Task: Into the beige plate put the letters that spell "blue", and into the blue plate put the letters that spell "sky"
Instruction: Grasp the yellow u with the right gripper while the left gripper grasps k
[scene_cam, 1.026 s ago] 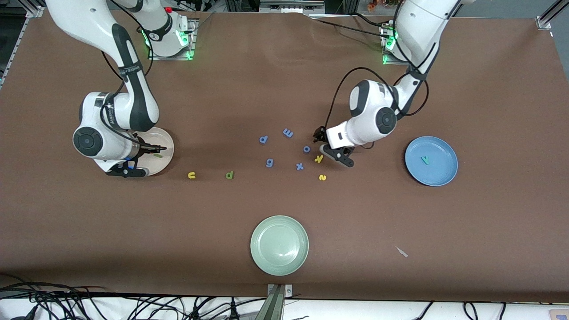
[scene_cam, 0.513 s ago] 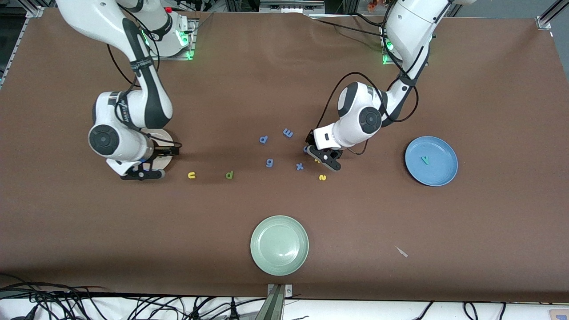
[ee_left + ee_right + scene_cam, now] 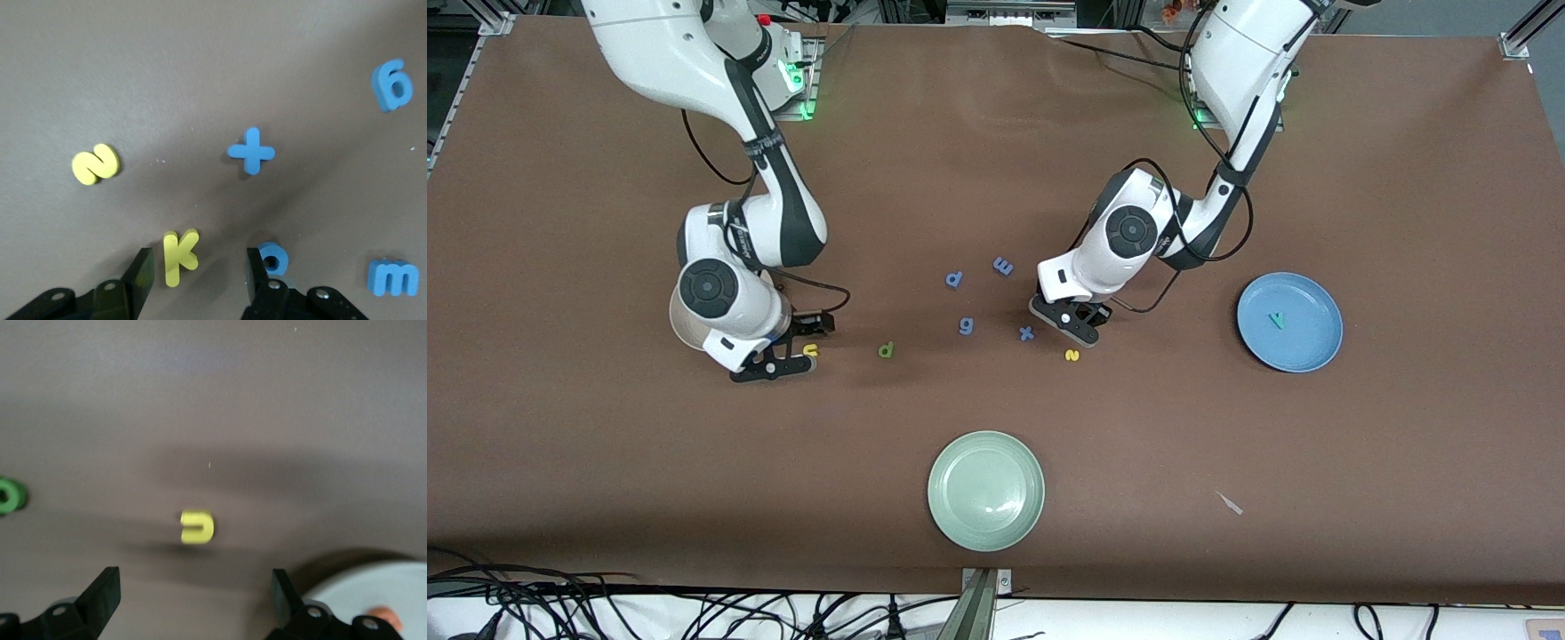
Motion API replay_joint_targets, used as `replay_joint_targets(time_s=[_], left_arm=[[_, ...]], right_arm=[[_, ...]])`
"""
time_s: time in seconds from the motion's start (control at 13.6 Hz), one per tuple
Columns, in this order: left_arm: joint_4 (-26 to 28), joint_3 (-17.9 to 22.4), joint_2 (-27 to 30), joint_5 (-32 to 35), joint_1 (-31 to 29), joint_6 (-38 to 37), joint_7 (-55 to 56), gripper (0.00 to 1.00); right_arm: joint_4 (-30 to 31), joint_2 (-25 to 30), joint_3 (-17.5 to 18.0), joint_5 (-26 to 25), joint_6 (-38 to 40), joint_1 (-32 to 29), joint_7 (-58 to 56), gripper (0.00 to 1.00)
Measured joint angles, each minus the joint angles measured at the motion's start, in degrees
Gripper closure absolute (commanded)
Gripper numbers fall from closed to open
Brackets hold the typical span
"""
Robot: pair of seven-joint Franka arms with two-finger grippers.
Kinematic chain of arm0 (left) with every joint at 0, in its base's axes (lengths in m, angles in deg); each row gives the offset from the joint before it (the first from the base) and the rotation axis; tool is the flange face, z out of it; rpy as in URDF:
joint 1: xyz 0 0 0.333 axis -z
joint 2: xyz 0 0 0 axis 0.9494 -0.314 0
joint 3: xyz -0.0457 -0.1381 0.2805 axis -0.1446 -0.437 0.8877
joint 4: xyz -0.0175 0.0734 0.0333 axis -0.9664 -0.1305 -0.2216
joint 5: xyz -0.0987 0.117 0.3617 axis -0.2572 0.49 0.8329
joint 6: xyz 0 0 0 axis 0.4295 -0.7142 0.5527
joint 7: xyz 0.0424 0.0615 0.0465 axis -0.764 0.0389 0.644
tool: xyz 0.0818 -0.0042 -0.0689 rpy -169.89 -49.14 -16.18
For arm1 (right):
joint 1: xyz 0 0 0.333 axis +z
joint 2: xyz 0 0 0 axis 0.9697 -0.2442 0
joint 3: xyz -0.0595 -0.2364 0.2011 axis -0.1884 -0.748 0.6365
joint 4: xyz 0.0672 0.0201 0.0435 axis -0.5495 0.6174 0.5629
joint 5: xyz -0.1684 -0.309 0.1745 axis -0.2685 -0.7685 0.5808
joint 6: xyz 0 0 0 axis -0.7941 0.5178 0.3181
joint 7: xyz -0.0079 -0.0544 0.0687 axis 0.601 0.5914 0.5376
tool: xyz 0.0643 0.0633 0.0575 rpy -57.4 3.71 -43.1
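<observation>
My left gripper [image 3: 1069, 318] [image 3: 199, 261] is open and low over the table, with the yellow "k" [image 3: 179, 255] lying loose between its fingers; the arm hides that letter in the front view. The yellow "s" [image 3: 1072, 355] [image 3: 95, 164] lies close by. The teal "y" [image 3: 1278, 319] rests in the blue plate [image 3: 1307, 351]. My right gripper [image 3: 805, 345] [image 3: 193, 583] hangs open beside the yellow "u" [image 3: 810, 349] [image 3: 197, 527]. The green "b" [image 3: 886, 349] [image 3: 10, 495] lies farther toward the left arm's end. The beige plate [image 3: 677, 327] [image 3: 400, 583] is mostly under the right wrist and holds the orange "e" [image 3: 383, 617].
Blue letters lie around the left gripper: an "o" [image 3: 272, 257] touching one finger, an "x" [image 3: 1026, 333], a "g" [image 3: 967, 325], an "m" [image 3: 1003, 265] and a "d" [image 3: 954, 279]. A pale green plate [image 3: 985, 491] sits near the front edge.
My right gripper has opened and moved off the beige plate to the yellow "u". My left gripper has shifted toward the right arm's end and now straddles the "k".
</observation>
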Motion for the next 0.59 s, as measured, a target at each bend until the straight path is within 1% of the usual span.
replay_joint_targets(time_s=[0.07, 0.15, 0.22, 0.37, 0.44, 0.51, 0.59], left_arm=[[-0.02, 0.01, -0.55, 0.00, 0.03, 0.15, 0.01, 0.35], [-0.11, 0.08, -0.87, 0.00, 0.04, 0.50, 0.01, 0.41], [-0.20, 0.14, -1.03, 0.00, 0.04, 0.54, 0.01, 0.51], [-0.27, 0.28, -1.11, 0.02, 0.04, 0.54, 0.01, 0.75], [-0.27, 0.29, -1.13, 0.02, 0.04, 0.54, 0.01, 0.89], [-0.28, 0.30, -1.15, 0.02, 0.04, 0.54, 0.01, 0.99], [-0.41, 0.18, -1.12, 0.02, 0.07, 0.54, 0.00, 1.00]], right_arm=[[-0.58, -1.08, 0.00, 0.00, -0.51, -0.03, 0.00, 0.00], [-0.85, -1.87, 0.01, 0.00, -1.16, -0.03, 0.00, 0.00], [-0.88, -2.51, 0.02, 0.00, -2.18, -0.03, 0.00, 0.00], [-0.93, -3.18, 0.04, 0.00, -3.21, -0.03, 0.00, 0.00], [-0.94, -3.27, 0.05, 0.00, -3.42, -0.03, 0.00, 0.01], [-0.94, -3.34, 0.08, 0.00, -3.51, -0.04, 0.00, 0.01], [-0.94, -3.45, 0.25, 0.00, -3.63, -0.06, -0.01, 0.05]])
